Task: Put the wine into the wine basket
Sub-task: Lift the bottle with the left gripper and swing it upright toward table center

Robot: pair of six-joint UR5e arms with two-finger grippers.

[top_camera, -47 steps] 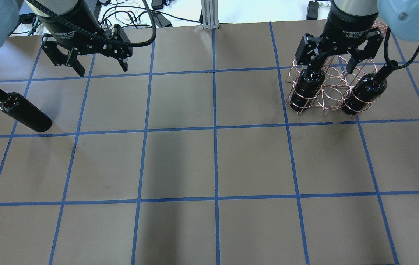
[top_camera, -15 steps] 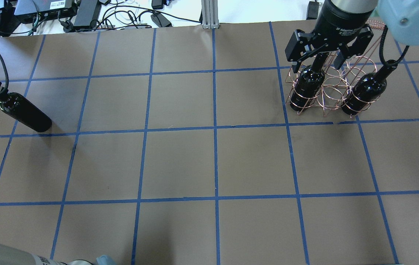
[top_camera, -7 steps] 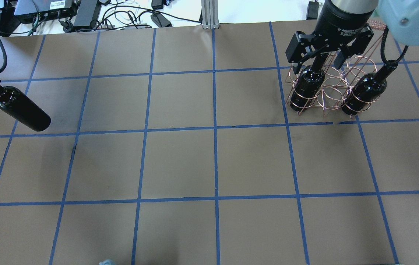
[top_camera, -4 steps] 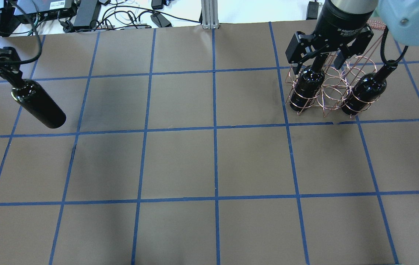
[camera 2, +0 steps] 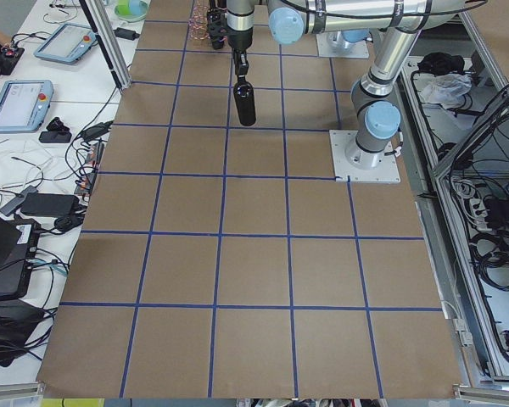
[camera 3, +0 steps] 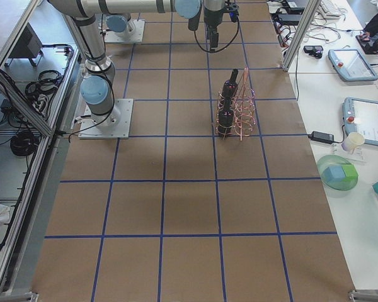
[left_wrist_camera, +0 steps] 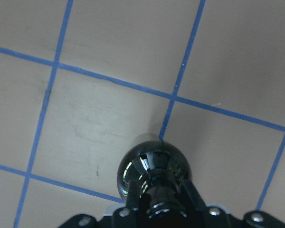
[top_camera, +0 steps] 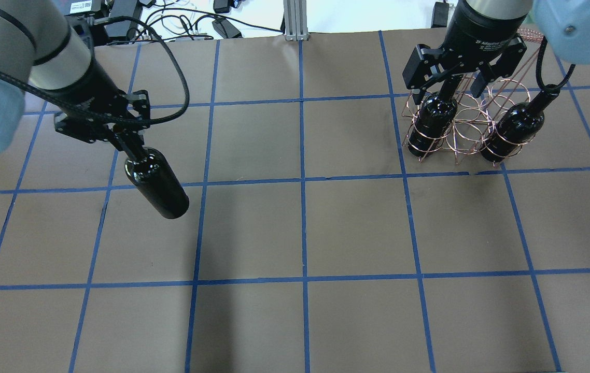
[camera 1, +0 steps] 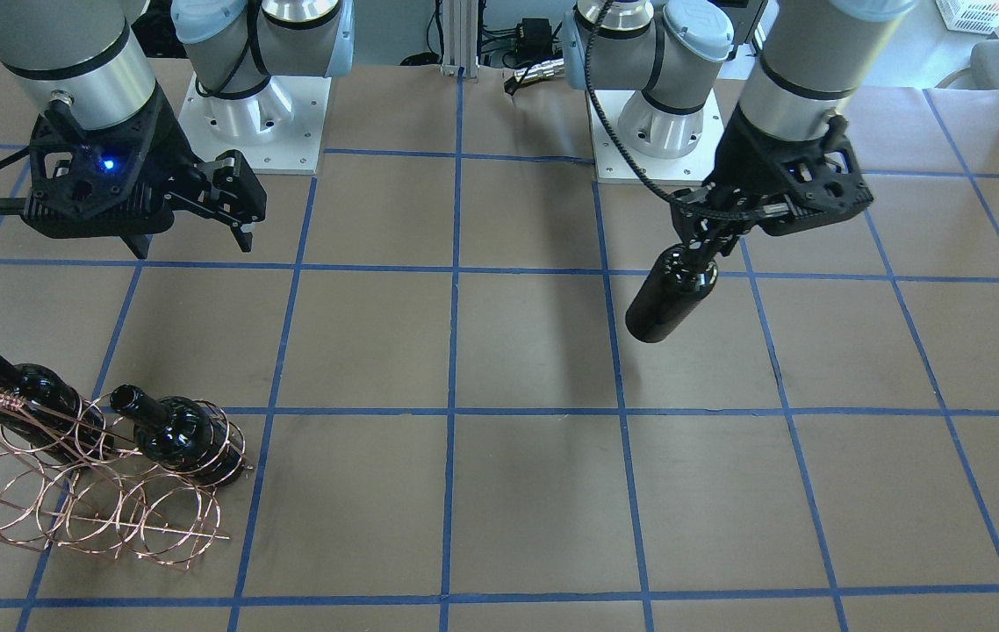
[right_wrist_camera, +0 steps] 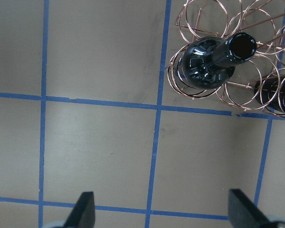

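My left gripper is shut on the neck of a dark glass wine bottle, which hangs tilted above the table left of the middle. The same bottle shows in the front view under the left gripper, and from above in the left wrist view. The copper wire wine basket stands at the far right with two look-alike bottles upright in its rings. My right gripper is open and empty above the basket's left bottle.
Brown paper with blue tape grid lines covers the table. Cables and boxes lie beyond the far edge, beside an aluminium post. The two arm bases stand at the robot's side.
My left gripper has closed on the bottle's neck, lifted the bottle off the table at the far left and carried it to the right. The right gripper has stayed open over the basket.
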